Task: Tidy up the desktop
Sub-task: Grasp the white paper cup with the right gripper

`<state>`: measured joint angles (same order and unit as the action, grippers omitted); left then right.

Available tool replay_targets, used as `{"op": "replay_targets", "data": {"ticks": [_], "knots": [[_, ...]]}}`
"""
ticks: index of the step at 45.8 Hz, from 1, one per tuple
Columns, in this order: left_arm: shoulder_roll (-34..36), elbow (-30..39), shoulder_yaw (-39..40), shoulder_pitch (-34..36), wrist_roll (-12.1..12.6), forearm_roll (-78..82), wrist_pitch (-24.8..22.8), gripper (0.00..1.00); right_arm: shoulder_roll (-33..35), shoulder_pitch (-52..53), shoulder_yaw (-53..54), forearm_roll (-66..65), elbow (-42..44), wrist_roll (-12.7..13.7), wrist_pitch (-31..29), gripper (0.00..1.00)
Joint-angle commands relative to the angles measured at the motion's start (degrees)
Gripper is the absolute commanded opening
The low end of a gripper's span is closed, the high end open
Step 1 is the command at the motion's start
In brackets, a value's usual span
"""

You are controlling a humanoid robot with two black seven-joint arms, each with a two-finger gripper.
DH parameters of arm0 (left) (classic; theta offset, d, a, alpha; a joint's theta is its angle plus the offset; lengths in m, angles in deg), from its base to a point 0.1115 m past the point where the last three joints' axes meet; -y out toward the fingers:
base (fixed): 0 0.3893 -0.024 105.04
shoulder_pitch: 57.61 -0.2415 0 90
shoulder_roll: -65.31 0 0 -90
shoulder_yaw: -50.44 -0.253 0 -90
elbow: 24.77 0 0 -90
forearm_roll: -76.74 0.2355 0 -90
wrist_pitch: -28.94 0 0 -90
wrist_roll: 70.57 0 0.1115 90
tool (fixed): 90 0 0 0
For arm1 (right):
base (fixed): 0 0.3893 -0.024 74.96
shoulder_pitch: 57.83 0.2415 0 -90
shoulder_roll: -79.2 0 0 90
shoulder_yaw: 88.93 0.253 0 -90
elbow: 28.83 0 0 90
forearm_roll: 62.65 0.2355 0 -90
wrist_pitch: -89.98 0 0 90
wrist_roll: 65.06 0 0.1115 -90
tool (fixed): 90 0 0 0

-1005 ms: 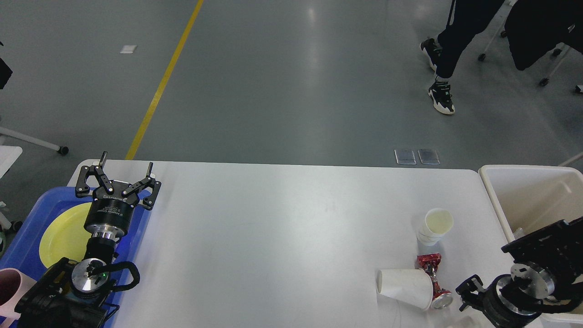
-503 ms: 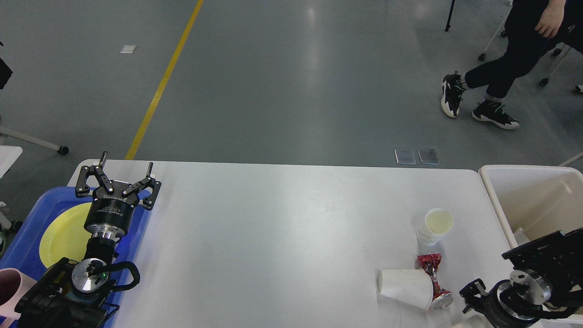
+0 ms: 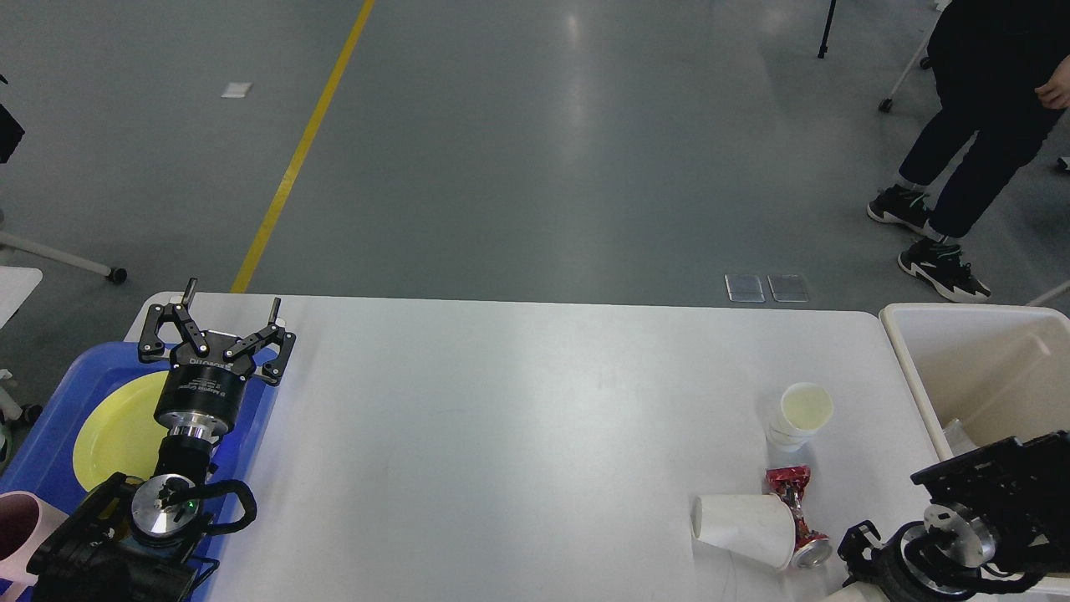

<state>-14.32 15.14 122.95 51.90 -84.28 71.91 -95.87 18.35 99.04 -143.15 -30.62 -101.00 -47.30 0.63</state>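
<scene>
Down at the desk's (image 3: pixel 518 418) near right corner, the right end effector (image 3: pixel 861 556) is dark and partly cut off; whether it is spread I cannot tell. Just beside it a tipped paper cup (image 3: pixel 742 528) hides part of a crushed red can (image 3: pixel 794 510). Stacked cups (image 3: pixel 798 415) stand upright behind. Toward the far left corner, the left end effector (image 3: pixel 230 322) hangs spread over a blue tray (image 3: pixel 63 418).

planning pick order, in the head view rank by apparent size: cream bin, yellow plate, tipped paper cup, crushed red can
1. cream bin, though partly cut off by the frame
2. yellow plate, partly hidden by the left arm
3. tipped paper cup
4. crushed red can, partly hidden behind that cup
</scene>
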Motion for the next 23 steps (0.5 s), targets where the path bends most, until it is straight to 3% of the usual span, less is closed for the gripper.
{"op": "replay_targets", "data": {"ticks": [1, 4, 7, 17, 23], "knots": [[0.00, 0.00, 0.00, 0.00, 0.00, 0.00, 0.01, 0.96, 0.46, 0.54, 0.26, 2.85, -0.17, -0.01, -0.31, 0.19], [0.00, 0.00, 0.00, 0.00, 0.00, 0.00, -0.08, 0.96, 0.90, 1.06, 0.26, 3.30, -0.08, -0.01, -0.30, 0.05], [0.00, 0.00, 0.00, 0.00, 0.00, 0.00, 0.01, 0.96, 1.95, 1.42, 0.17, 3.30, -0.16, -0.01, -0.30, 0.00], [0.00, 0.09, 0.00, 0.00, 0.00, 0.00, 0.01, 0.96, 4.76, 3.70, -1.15, 3.04, -0.86, 0.17, -0.83, 0.00], [0.00, 0.09, 0.00, 0.00, 0.00, 0.00, 0.01, 0.96, 6.27, 9.93, -5.44, 2.16, -2.19, 0.26, -6.27, 0.00]]}}
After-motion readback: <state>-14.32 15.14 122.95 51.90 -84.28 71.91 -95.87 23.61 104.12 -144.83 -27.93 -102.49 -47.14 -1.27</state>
